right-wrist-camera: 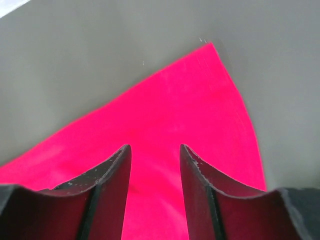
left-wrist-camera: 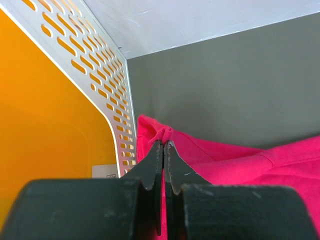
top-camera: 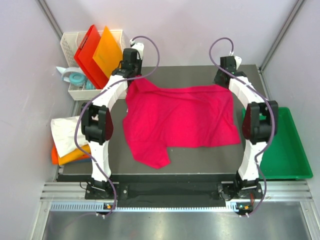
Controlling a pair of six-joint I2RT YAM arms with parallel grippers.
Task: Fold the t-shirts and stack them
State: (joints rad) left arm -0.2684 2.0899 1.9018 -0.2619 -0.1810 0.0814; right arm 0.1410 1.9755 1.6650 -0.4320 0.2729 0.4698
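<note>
The crimson-pink t-shirt (top-camera: 180, 120) lies spread on the dark table, one sleeve hanging toward the near left. My left gripper (top-camera: 134, 75) is at its far left corner, shut on a pinch of the pink cloth (left-wrist-camera: 165, 134). My right gripper (top-camera: 223, 80) is at the far right corner, open, its fingers (right-wrist-camera: 112, 165) just above the pink cloth (right-wrist-camera: 165, 130) and holding nothing. A white t-shirt (top-camera: 67, 131) lies on folded orange cloth (top-camera: 70, 155) off the table's left side. The blue shirt is just in view under the orange cloth.
A white perforated basket (top-camera: 75, 92) at the far left holds the red board (top-camera: 90, 55) and orange board (top-camera: 107, 50); its wall (left-wrist-camera: 107, 85) is close beside my left gripper. A green tray (top-camera: 287, 150) sits at the right edge.
</note>
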